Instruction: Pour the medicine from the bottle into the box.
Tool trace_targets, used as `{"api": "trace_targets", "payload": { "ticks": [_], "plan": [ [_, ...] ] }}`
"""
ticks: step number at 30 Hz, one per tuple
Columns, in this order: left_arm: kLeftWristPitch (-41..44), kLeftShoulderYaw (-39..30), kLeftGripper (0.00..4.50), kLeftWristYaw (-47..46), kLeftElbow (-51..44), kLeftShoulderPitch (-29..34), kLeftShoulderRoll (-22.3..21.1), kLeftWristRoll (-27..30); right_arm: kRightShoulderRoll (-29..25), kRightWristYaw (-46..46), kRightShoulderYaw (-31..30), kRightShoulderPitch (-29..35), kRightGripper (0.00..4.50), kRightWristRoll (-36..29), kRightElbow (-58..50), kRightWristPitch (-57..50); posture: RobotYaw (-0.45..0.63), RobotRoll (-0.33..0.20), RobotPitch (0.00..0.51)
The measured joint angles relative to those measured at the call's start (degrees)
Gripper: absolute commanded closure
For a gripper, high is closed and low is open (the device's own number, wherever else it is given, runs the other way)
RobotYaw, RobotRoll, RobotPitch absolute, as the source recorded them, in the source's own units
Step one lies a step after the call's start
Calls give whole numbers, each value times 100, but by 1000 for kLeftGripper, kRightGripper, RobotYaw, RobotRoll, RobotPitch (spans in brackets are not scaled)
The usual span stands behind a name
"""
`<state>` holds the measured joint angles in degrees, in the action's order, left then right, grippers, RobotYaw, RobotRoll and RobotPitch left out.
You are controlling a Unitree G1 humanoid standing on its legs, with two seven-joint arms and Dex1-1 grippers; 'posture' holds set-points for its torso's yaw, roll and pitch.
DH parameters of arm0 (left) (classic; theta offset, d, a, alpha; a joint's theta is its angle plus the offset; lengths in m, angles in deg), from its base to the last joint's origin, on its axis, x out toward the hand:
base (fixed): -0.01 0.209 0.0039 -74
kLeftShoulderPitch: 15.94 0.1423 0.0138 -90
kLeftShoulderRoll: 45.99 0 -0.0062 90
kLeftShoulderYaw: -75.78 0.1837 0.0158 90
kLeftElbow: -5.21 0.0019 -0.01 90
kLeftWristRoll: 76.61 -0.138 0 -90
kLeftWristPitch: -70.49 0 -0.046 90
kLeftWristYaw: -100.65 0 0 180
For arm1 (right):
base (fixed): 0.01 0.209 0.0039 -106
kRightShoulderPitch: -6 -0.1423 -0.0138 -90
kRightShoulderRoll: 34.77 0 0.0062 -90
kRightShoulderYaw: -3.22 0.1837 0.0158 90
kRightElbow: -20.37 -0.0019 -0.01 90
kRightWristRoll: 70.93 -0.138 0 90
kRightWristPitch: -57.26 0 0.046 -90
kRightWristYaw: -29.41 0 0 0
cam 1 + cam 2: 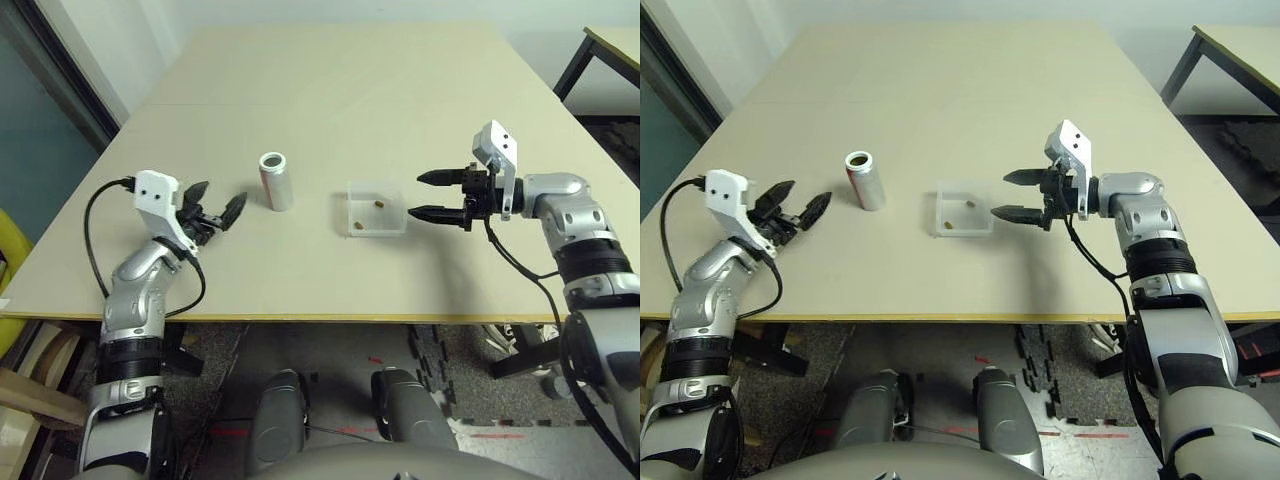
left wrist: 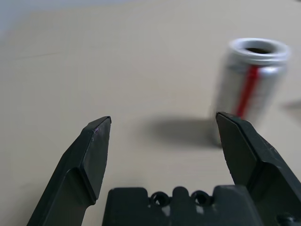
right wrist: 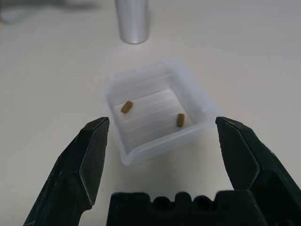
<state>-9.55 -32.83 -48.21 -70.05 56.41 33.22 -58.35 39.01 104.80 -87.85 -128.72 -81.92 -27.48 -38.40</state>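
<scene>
Both black two-fingered grippers, left (image 1: 215, 213) and right (image 1: 433, 195), are spread wide, nothing gripped. Two brownish-yellow pills (image 3: 127, 107) are seen in the clear square plastic box (image 1: 352, 225); the uncapped white red-labelled bottle (image 1: 275, 180) is stood upright apart, so pouring looks done.

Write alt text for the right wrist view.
A clear plastic box on a beige table holds two small brownish pills, seen between the open right tool fingers. The bottle stands upright beyond it.

The worktop (image 1: 330, 110) is pale beige, the bottle (image 1: 275, 181) white with a red stripe, the box (image 1: 376, 208) clear and colourless, its two pills (image 3: 127, 107) brownish-yellow, and both the left claw (image 1: 215, 207) and right claw (image 1: 433, 195) are black.
</scene>
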Motion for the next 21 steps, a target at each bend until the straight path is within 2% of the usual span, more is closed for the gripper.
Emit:
{"api": "trace_targets", "payload": {
  "ticks": [8, 21],
  "plan": [
    [-195, -172, 33, -150, 997, -586, -249, -28, 39, -809, 409, -50, 0, -109, 266, 0, -132, 0, 67],
    [-661, -180, 33, -240, 2321, -1295, -574, -65, -165, -3266, 1296, 16, 0, -74, 576, 326, -159, 0, 62]
  ]
}}
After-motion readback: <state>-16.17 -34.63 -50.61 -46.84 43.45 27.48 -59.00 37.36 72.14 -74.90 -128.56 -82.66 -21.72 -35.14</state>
